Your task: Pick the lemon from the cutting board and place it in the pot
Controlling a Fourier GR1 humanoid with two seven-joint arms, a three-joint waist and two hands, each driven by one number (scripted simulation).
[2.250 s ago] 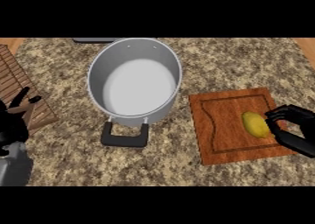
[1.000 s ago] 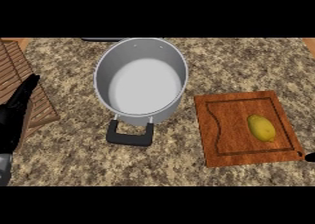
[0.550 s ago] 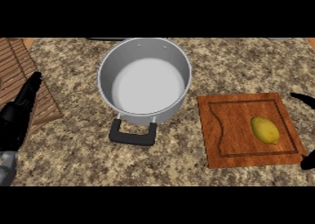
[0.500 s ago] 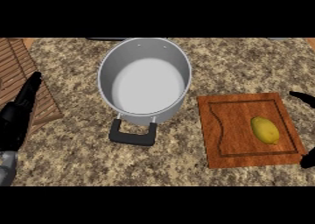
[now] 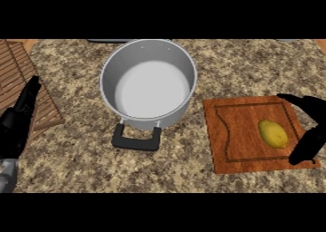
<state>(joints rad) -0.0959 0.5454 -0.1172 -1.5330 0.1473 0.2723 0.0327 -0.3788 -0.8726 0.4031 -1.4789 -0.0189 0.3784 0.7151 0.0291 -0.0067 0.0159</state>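
We see a speckled stone counter (image 5: 246, 68) where the lemon (image 5: 273, 133) lies on the cutting board (image 5: 239, 136), beside the pot (image 5: 149, 84), our right robot hand (image 5: 311, 131) spread around it.

Light is even and moderately bright across the desk (image 5: 246, 68), with no glare. The pot (image 5: 149, 86) shows a pale sheen on its floor and darker shading along its inner wall. Shadows beneath things are faint and soft.
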